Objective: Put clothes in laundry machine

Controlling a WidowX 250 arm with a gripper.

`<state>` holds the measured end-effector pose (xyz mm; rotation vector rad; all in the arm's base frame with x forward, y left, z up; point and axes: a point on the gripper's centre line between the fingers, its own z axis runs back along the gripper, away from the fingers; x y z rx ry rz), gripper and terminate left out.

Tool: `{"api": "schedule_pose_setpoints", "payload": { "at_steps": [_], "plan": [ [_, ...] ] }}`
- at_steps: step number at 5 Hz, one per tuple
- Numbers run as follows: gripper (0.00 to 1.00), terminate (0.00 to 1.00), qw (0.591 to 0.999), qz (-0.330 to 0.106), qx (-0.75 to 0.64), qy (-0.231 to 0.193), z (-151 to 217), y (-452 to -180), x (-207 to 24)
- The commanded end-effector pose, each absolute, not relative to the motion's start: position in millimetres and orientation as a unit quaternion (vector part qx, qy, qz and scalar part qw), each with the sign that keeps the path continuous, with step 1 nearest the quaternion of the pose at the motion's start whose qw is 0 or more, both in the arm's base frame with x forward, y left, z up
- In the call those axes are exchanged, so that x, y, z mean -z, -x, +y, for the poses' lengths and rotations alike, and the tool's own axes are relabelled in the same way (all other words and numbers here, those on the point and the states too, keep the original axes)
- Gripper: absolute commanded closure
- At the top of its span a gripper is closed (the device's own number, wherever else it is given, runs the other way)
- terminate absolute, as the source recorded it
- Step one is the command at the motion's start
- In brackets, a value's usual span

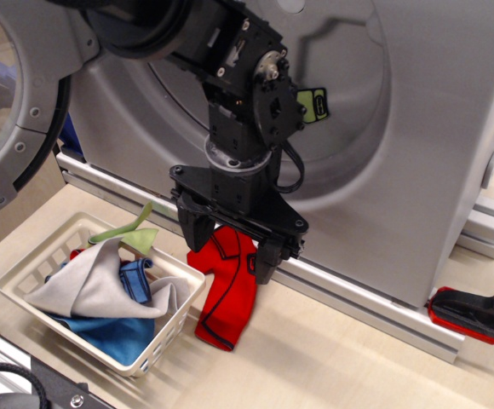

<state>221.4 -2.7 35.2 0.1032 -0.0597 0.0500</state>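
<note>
The fingers (232, 249) hang spread wide above the collar of the red shirt (227, 294), holding nothing; this stance suits a downward grasp. The shirt lies partly against the metal rail, just beside the white basket (175, 328). Remaining clothes (102, 294) fill the basket. The laundry machine (417, 145) stands behind, door (13, 111) open.

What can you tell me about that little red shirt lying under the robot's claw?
The red shirt is a small soft cloth garment with a collar and dark trim along its edges. Its top lies below the open fingers of the gripper, against the metal rail; the rest droops down, its lower end on the pale table, just right of the white basket.
</note>
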Motion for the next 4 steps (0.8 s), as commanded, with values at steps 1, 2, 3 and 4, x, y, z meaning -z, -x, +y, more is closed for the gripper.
{"api": "schedule_pose_setpoints", "payload": {
  "at_steps": [1, 2, 3, 4],
  "plan": [
    [0.00, 0.00, 0.998, -0.030, -0.025, -0.052, -3, -221, -35],
    [0.00, 0.00, 0.999, -0.025, 0.003, -0.039, 23, -211, -43],
    [0.00, 0.00, 0.998, -0.032, 0.039, -0.027, 58, -209, -51],
    [0.00, 0.00, 0.998, -0.044, 0.042, -0.016, 96, -204, -59]
  ]
}}
